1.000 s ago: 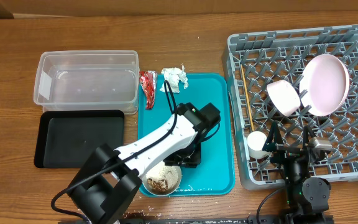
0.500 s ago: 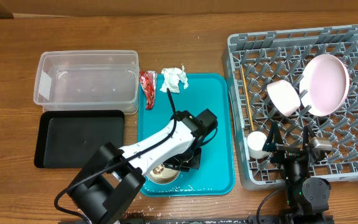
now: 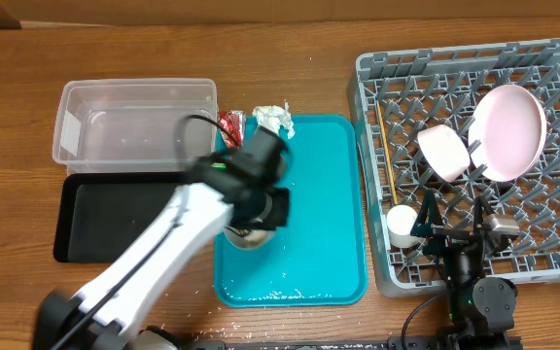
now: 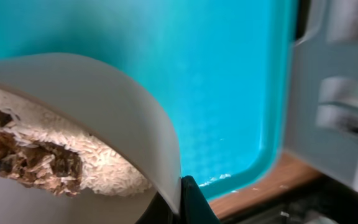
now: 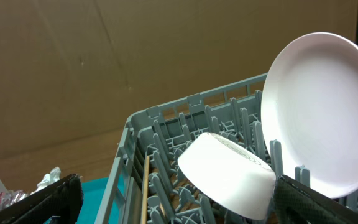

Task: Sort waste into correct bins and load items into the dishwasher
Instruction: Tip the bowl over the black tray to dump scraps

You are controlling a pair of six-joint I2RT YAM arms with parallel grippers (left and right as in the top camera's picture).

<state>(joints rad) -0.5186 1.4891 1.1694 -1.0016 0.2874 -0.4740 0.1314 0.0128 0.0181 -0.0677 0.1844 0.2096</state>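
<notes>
My left gripper is shut on the rim of the white bowl, held over the left side of the teal tray. The left wrist view shows the bowl holding rice and brown scraps, with my finger clamped on its rim. The red wrapper and the napkin lie at the tray's far edge. The clear tub and the black tray are to the left. The grey rack holds the plate, pink bowl, cup and chopsticks. My right gripper is open at the rack's near edge.
The right wrist view shows the plate, the pink bowl and a chopstick in the rack between my open fingers. Rice grains lie scattered on the teal tray's near edge and on the table.
My left gripper has carried the white bowl from the tray's near edge up and toward the tray's far side. The right arm has not moved.
</notes>
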